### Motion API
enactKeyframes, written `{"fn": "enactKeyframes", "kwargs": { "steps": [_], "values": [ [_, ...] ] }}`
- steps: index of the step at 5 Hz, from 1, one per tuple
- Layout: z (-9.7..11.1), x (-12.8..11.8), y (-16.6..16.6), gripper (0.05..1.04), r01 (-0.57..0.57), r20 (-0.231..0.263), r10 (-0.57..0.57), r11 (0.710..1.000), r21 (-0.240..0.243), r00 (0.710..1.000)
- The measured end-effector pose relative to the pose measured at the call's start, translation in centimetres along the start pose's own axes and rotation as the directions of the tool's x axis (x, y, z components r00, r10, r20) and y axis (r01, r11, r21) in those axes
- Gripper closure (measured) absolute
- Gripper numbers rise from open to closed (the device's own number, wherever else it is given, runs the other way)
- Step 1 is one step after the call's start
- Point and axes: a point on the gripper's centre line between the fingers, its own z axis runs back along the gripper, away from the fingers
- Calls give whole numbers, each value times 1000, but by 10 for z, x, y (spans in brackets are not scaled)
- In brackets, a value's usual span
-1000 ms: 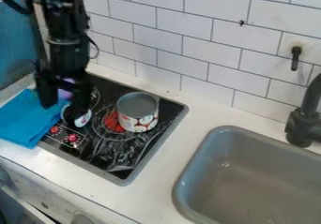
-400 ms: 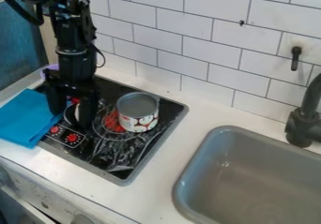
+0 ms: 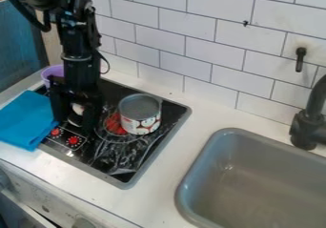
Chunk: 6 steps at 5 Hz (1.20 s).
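Small white object [image 3: 77, 108]: on the left part of the cooktop, between the two sides of the jaws and partly hidden by them; its exact shape cannot be told.
Jaws [image 3: 76, 123]: open, pointing down, one side to the left of the small white object and the other to its right; whether either side touches it cannot be told.
Arm [image 3: 77, 62]: black, entering at the upper left and hanging close to upright over the cooktop.
Cooktop [image 3: 125, 178]: black surface with a grey rim, set in the white table [image 3: 167, 192]; crinkled, glossy patches on its near right part.
Can [image 3: 140, 117]: upright on the cooktop, to the right of the jaws and apart from them; grey on top, white wrapper with a red pattern.
Burner mark [image 3: 115, 124]: red, just left of the can and partly hidden by it.
Control marks: two red dials at the near left of the cooktop, one [image 3: 55, 131] beside the cloth, the other [image 3: 74, 140] to its right.
Cloth [image 3: 26, 119]: blue, folded, lying flat at the left, across the cooktop's left edge; near the left side of the jaws.
Purple container [image 3: 53, 71]: beyond the cloth, behind the arm and partly hidden by it.
Sink [image 3: 270, 174]: grey basin at the right, set in the table.
Faucet [image 3: 308, 129]: black, at the far side of the sink.
Wall [image 3: 191, 34]: white tiles with dark joints; a black hook [image 3: 300, 60] is mounted at the right.
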Motion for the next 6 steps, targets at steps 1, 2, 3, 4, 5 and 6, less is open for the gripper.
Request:
{"fn": "enactKeyframes", "kwargs": {
  "steps": [1, 2, 3, 4, 5, 6],
  "values": [
    [-3, 2, -1, 383, -11, -4, 11, 1000, -13, 1000],
    [-3, 2, -2, 523, -21, 1, 21, 1000, -21, 1000],
    [0, 0, -4, 552, -26, 14, 26, 999, -32, 1000],
    [25, -13, -6, 552, -44, 85, 45, 999, -16, 995],
    [43, -35, -7, 552, -49, 88, 48, 999, 11, 995],
    [45, -52, -32, 552, 71, 38, -72, 997, 30, 997]
  ]
}}
